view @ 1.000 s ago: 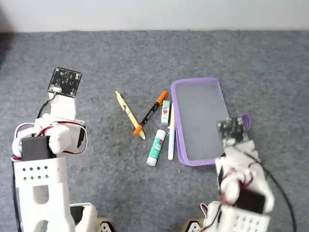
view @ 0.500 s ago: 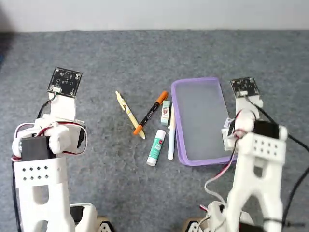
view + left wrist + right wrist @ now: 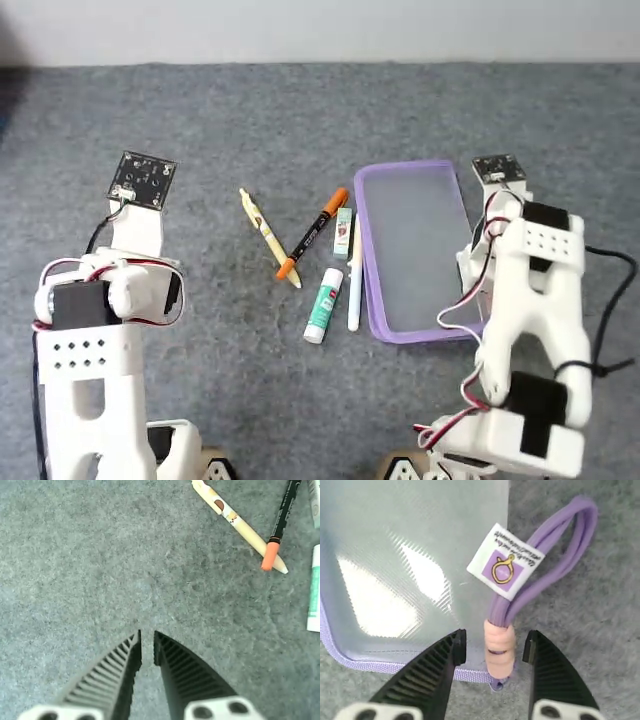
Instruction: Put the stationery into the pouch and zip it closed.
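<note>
Now, right gripper (image 3: 493, 642) sat open, jaws astride the pink bead (image 3: 499, 652) on the clear pouch's (image 3: 395, 555) purple zip cord (image 3: 560, 555); touching it, possibly; left gripper (image 3: 147, 642) hung nearly closed, empty, over grey carpet (image 3: 75, 555); cream pen (image 3: 266, 236), orange-capped marker (image 3: 312, 233) and glue stick (image 3: 324, 306) lay beside the pouch.

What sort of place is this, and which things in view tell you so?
Probably a robotics practice bench, not a classroom desk: a white left arm and right arm stand at a grey felt-like table, with a marker, a glue stick and a purple pouch laid out between them.
</note>
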Robot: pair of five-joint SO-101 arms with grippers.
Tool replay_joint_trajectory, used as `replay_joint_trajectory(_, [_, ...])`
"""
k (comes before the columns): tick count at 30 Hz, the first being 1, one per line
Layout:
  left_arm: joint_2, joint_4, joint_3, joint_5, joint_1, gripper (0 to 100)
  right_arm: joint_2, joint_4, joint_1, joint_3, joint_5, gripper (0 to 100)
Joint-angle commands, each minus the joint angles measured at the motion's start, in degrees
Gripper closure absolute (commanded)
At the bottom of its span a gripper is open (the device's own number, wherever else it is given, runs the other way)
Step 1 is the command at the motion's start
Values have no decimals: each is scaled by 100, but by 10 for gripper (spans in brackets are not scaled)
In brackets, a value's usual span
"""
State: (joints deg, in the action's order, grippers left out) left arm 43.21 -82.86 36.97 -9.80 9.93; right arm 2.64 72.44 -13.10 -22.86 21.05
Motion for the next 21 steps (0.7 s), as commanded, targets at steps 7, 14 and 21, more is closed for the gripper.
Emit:
replay_joint_trajectory(7, [18, -35, -40, -53, 0, 945, -31, -22, -31, 264, -44, 918])
replay_joint_trajectory(14, [44, -44, -40, -53, -9, 945, -31, 127, -31, 273, -53, 919])
replay_joint_trajectory(21, [44, -53, -40, -53, -9, 945, -31, 497, -119, 273, -44, 850])
